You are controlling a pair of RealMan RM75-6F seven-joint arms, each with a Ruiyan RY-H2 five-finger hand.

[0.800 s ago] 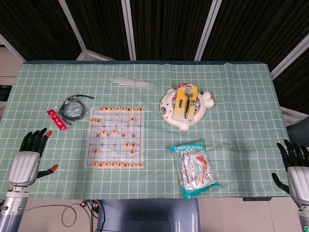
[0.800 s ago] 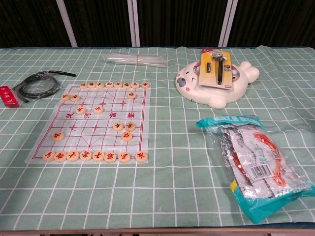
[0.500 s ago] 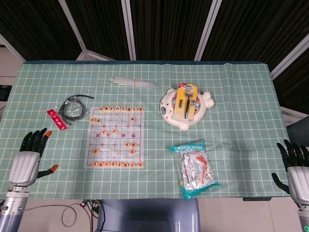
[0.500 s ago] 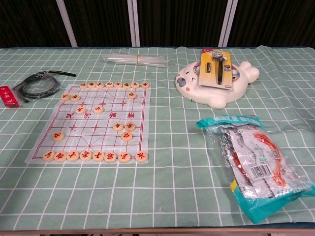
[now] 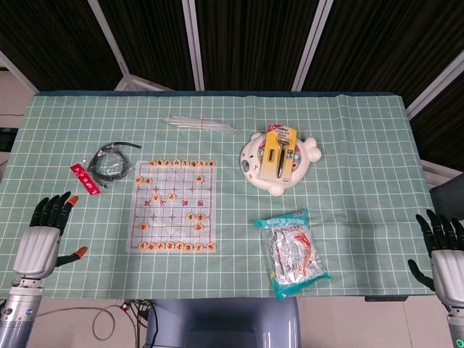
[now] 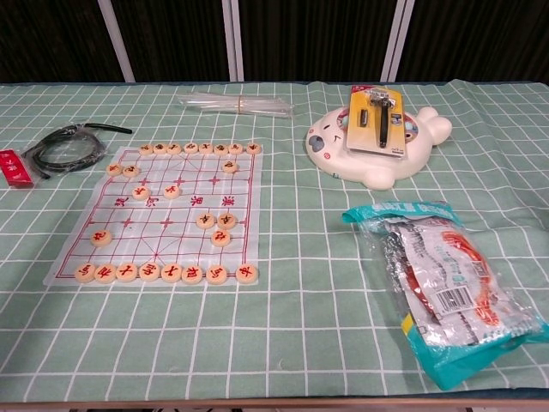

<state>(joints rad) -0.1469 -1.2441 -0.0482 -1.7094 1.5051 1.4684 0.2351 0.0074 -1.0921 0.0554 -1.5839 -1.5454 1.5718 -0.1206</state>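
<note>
My left hand (image 5: 45,237) hovers open at the near left edge of the table, fingers spread, holding nothing; the red packet (image 5: 85,178) and the chess board (image 5: 174,206) are the nearest things to it. My right hand (image 5: 444,251) is open at the near right edge, to the right of the teal snack bag (image 5: 292,251). Neither hand shows in the chest view. The clear chess board (image 6: 163,212) carries several round wooden pieces (image 6: 220,238). A white seal-shaped plastic toy bears a yellow razor pack (image 5: 280,151).
A green checked cloth (image 5: 362,152) covers the table. A coiled black cable (image 5: 108,162) lies at the left by the red packet. A clear plastic bundle (image 5: 199,123) lies at the back. Dark panels stand behind the table.
</note>
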